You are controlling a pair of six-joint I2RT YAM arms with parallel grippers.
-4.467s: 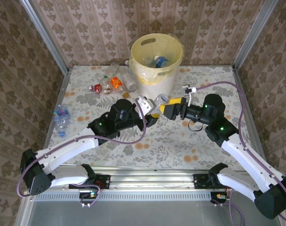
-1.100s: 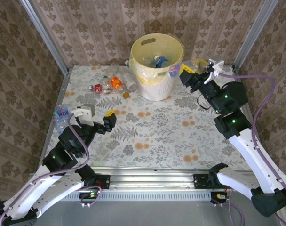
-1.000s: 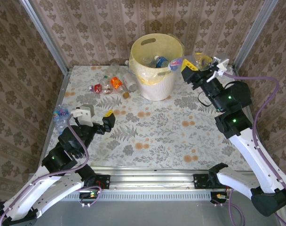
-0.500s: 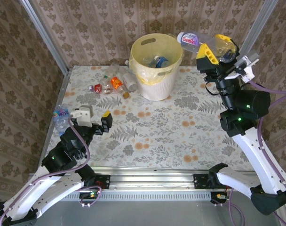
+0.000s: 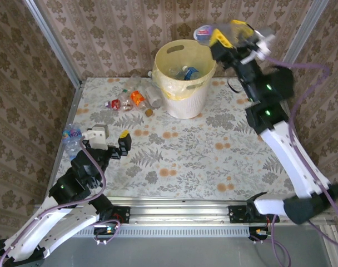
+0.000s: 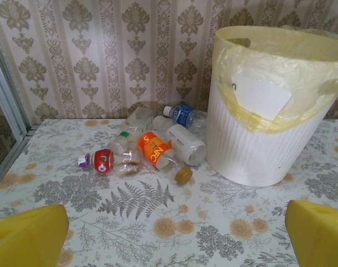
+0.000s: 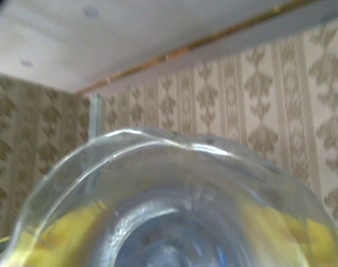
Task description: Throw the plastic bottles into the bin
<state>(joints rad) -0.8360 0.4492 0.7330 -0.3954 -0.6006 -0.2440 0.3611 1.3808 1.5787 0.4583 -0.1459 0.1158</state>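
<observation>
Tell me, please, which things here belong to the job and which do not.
Belong to the job:
- bin
- held bottle in the right fingers
- loose bottles beside the bin
- lone bottle at the table's left edge

Do not belong:
- flowered table
- wallpapered walls
- metal frame

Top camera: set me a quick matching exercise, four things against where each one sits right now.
Things:
1. bin
2. pale-label bottle
3. orange-label bottle
4. blue-and-pink-label bottle

Places:
A. lying just left of the bin
B. upright at the far side of the table
C. at the table's left edge
D. held up in the right fingers

Pairs: 1-B, 2-D, 3-A, 4-C
</observation>
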